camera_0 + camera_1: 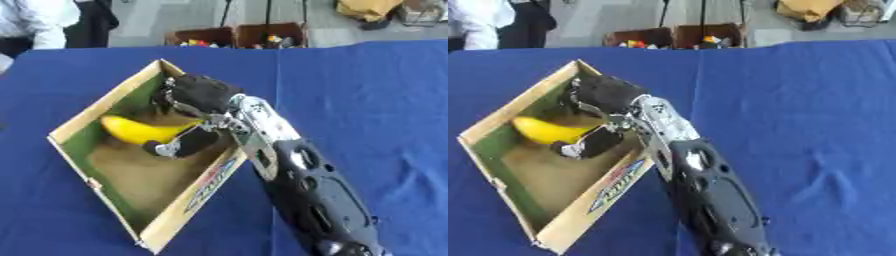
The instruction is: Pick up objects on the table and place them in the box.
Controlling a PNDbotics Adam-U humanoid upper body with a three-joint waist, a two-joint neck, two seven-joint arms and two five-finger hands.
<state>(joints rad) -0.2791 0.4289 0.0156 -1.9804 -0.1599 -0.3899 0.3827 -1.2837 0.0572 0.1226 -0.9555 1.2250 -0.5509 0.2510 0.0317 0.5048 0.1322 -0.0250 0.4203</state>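
**Banana in the box, under the right hand**

Where the right arm crosses the box, we lose sight of part of what lies inside: the black and silver forearm runs up from the lower edge and covers the right corner and one end of the banana. Of the left hand we see nothing in either view. The right hand [199, 95] is inside the box [105, 102], its dark back turned towards us, so the fingers beyond it are hard to make out. The thumb [182, 144] shows below the fruit, bent in against the banana's lower side, and the hand seems curled round that end of it; we cannot tell how tightly the far fingers close.

The banana [140, 131] is bright yellow, smooth and curved, lying across the middle of the box with its free end pointing towards the left wall. Whether it rests on the floor or is held just above it we cannot tell.

The box is shallow cardboard, set askew on the blue tablecloth [367, 100], with a greenish inner wall, a brown floor and a printed strip along its near right rim.
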